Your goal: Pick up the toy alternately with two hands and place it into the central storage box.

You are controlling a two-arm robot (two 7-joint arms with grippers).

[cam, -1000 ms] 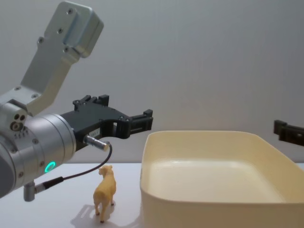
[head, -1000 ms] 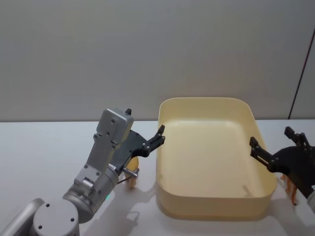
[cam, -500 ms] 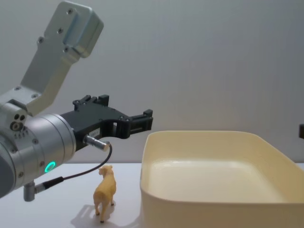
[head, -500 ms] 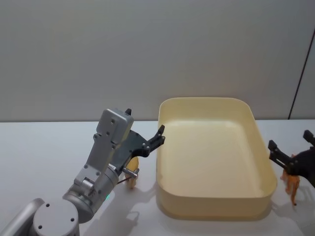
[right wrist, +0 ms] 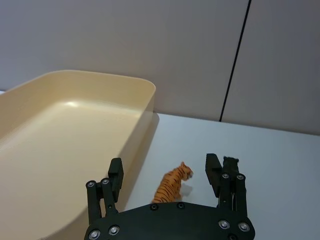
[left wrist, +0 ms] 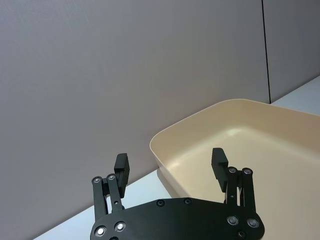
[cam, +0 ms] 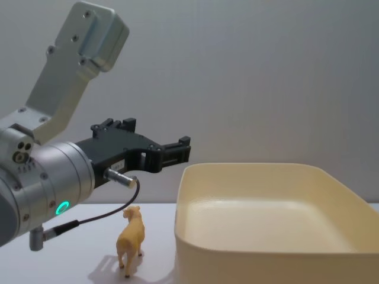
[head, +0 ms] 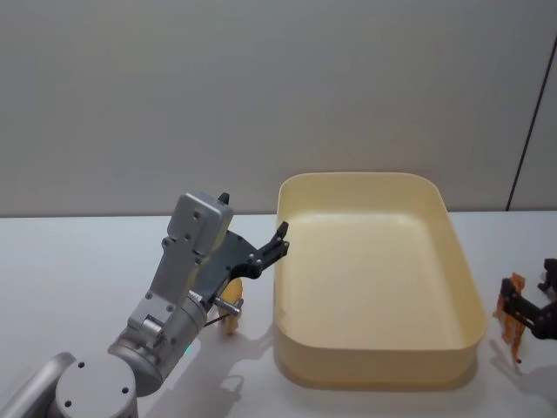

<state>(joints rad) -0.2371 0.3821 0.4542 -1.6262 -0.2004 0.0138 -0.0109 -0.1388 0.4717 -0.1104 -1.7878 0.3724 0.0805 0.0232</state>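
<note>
The central storage box (head: 374, 370) is a large cream tub in the middle of the table, holding nothing that I can see. A yellow toy animal (cam: 131, 239) stands on the table left of the box (cam: 237, 260). My left gripper (cam: 155, 133) hovers open above it, with its fingers spread beside the box's left rim (left wrist: 165, 137). To the right of the box stands an orange toy tiger (right wrist: 172, 184). My right gripper (right wrist: 165, 164) is open just behind and above the tiger (head: 512, 309), with the toy in line with the gap between its fingers. Neither gripper holds anything.
A white table (head: 70, 261) carries everything, and a plain grey wall rises behind it. The left arm's silver cylinder with its green ring light (cam: 62, 207) looms large at the near left. A cable (cam: 95, 219) hangs under that wrist near the yellow toy.
My right gripper has drawn away from over the box's right rim, moving right and down to the tiger. The left arm and both toys have stayed still.
</note>
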